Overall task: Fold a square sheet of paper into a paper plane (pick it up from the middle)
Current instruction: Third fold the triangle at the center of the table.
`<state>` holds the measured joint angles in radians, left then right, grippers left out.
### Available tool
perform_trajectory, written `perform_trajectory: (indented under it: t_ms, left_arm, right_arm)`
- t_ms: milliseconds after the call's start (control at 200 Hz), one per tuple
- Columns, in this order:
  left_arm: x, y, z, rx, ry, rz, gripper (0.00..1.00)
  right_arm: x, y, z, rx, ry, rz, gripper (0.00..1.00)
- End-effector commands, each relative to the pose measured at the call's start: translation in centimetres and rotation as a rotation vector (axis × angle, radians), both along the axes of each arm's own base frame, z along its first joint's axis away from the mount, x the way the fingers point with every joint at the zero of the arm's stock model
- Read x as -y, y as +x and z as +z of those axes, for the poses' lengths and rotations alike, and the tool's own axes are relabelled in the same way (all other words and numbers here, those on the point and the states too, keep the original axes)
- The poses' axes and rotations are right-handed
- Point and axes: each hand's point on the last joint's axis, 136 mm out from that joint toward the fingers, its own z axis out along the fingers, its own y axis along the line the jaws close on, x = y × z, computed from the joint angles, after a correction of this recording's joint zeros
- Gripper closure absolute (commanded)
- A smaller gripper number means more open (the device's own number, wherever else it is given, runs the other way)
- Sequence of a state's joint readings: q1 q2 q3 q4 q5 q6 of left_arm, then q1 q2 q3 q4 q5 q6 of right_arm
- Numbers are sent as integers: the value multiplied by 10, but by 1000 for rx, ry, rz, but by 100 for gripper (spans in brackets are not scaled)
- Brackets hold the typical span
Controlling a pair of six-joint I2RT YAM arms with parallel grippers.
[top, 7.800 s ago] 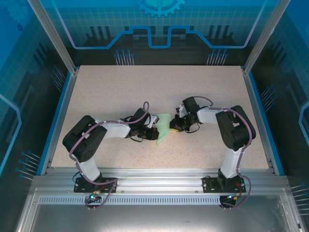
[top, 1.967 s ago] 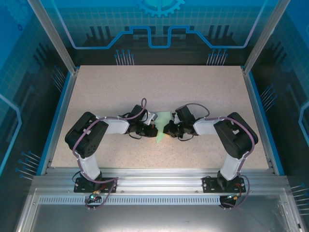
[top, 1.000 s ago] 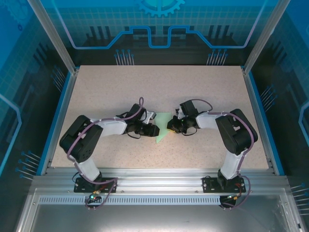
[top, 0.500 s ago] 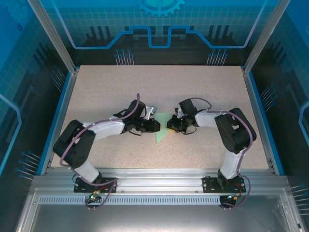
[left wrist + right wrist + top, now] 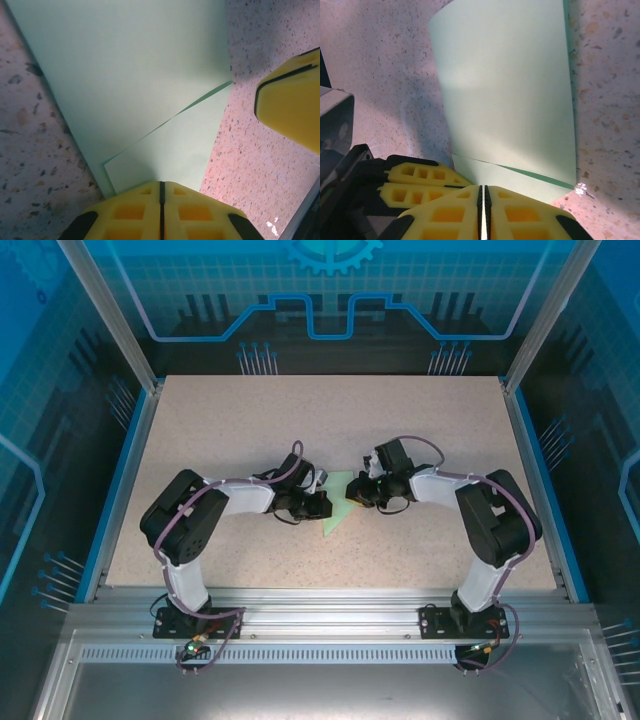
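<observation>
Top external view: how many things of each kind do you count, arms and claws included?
Robot arms: 2 (left arm, right arm)
Claws: 2 (left claw, right claw)
Green paper sheet: 1
Total: 5

On the table (image 5: 300, 420), paper plane (image 5: 338, 512) set near the middle, flanked by left gripper (image 5: 324, 506) on its left, right gripper (image 5: 353, 498) on its right

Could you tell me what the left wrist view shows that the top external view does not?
Left wrist: the sheet of paper close up, an overlapping folded layer on it, and the left gripper shut at its near edge. Top external: both whole arms reaching inward, and the blue enclosure walls around the table. Shared: the pale green sheet on the speckled table, with the right gripper beside it.
</observation>
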<state>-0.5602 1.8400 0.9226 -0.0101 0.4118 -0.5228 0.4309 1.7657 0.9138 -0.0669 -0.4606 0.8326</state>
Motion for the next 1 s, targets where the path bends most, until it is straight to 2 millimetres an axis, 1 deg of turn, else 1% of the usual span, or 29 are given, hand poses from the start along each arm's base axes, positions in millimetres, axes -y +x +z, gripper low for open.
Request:
perform_trajectory:
  t_ms: [0,35,110,155,165,200,260,305,370,470,540,605,650,715,780,855,885,890,900,910,995]
  left_arm:
    - [-7,-8,-16,-32,44,-3,91]
    - [-8,-9,-18,-36,55,-5,91]
    - [-13,-13,-24,-43,94,-12,92]
    - [-13,-15,-27,-47,100,-16,92]
    - [-13,-15,-28,-49,100,-17,92]
    - [-14,-16,-31,-56,105,-18,93]
    - [-15,-18,-35,-65,109,-24,94]
    - [-15,-18,-37,-68,109,-21,94]
    - [-14,-19,-37,-72,101,-21,94]
    - [-13,-20,-34,-68,93,-26,95]
    - [-13,-19,-27,-55,86,-28,94]
    - [-10,-17,-17,-38,70,-28,92]
    - [-8,-15,-9,-24,54,-27,91]
    - [-4,-11,7,1,25,-25,86]
    - [-1,-8,22,26,-2,-23,83]
    - [0,-6,40,57,-23,-18,77]
    - [1,-6,46,68,-30,-19,76]
    - [0,-6,47,69,-30,-19,76]
    - [0,-6,49,71,-32,-19,76]
    - [0,-7,50,72,-31,-18,76]
    - [-4,-6,58,89,-24,-6,71]
  right_arm:
    - [10,-2,-21,-37,-38,-5,88]
    - [13,-1,-25,-39,-47,0,89]
    - [28,5,-34,-44,-86,-8,89]
    - [23,3,-36,-44,-42,13,89]
    - [19,1,-36,-49,-24,29,89]
    - [16,-3,-39,-55,-19,62,89]
    - [23,-6,-48,-70,-84,73,90]
    - [30,-5,-48,-70,-110,61,89]
    - [33,3,-36,-38,-96,47,88]
    - [27,13,-2,36,-50,72,82]
    - [29,18,18,79,-52,72,78]
    - [35,18,25,89,-74,57,75]
    - [37,15,25,83,-74,51,72]
    - [36,9,23,74,-56,49,70]
    - [36,3,20,63,-40,44,69]
    - [39,-3,16,55,-39,31,68]
    - [39,-3,18,62,-35,26,67]
    - [39,-2,19,66,-34,25,67]
    - [41,-7,13,51,-38,24,66]
    - [41,-9,11,47,-38,23,66]
    - [41,-15,7,44,-35,26,63]
